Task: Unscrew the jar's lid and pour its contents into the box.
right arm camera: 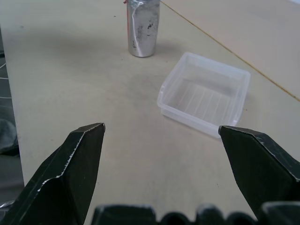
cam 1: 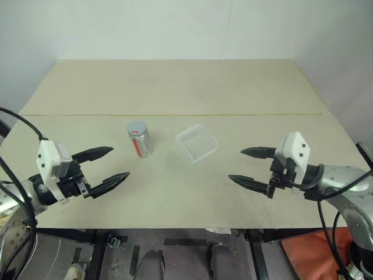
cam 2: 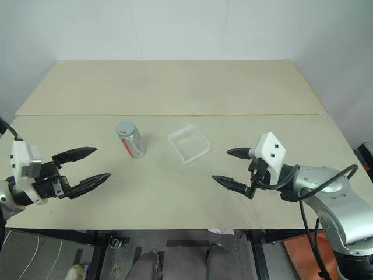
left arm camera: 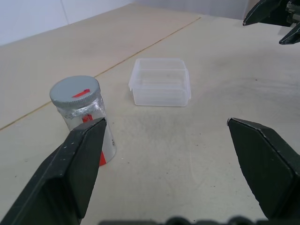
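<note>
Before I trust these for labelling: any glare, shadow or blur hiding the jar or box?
Left eye view: even light, the jar and box cast faint shadows. Left wrist view: lid sharp, near fingers soft. Right wrist view: jar's top cropped.

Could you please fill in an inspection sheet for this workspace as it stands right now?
Surface: beige table, a thin seam line running across it.
Job's things: jar upright, grey lid still on; clear box beside it, apart, nothing seen inside.
Clutter: nothing seen on the table.
Grippers: left claw open, holding nothing, short of the jar; right claw open, holding nothing, short of the box.
Cables: black cables along both arms, off the table.
Surroundings: white wall behind; orange object on the floor.
</note>
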